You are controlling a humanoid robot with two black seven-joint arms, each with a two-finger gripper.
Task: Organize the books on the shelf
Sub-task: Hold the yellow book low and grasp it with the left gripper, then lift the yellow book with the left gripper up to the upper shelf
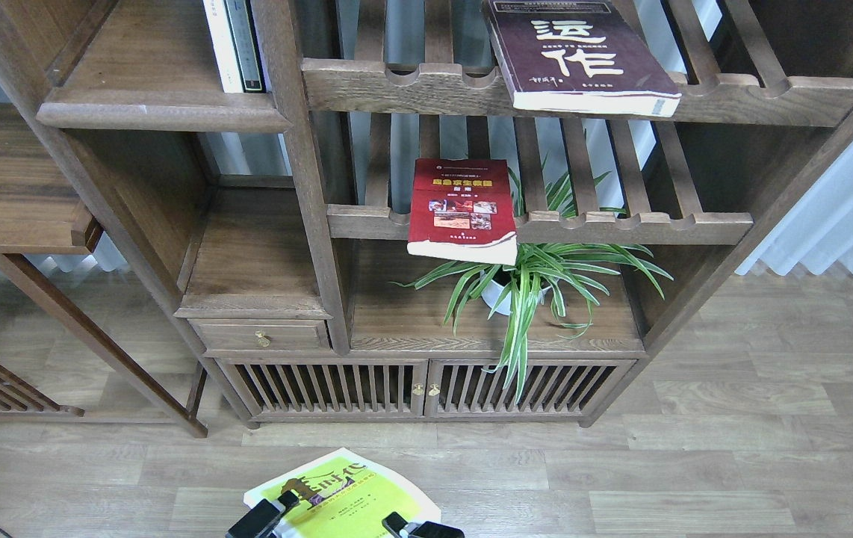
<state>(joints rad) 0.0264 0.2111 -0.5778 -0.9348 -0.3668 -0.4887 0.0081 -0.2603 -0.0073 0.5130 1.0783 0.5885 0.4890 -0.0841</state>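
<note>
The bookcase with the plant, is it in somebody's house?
Probably a home living room or study: a dark wooden bookcase holding books, a potted spider plant and a wood-plank floor.

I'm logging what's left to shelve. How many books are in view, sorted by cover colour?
Yellow-green: 1, the yellow-green book at the bottom edge
Maroon: 1, the maroon book on the upper slatted rack
Red: 1, the red book on the lower rack
White: 1, upright
Dark: 1, upright
Total: 5

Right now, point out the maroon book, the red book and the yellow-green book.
maroon book (579,52), head view, middle of its front cover.
red book (460,209), head view, middle of its cover, by the photos.
yellow-green book (337,493), head view, cover between the black characters and lower edge.
</note>
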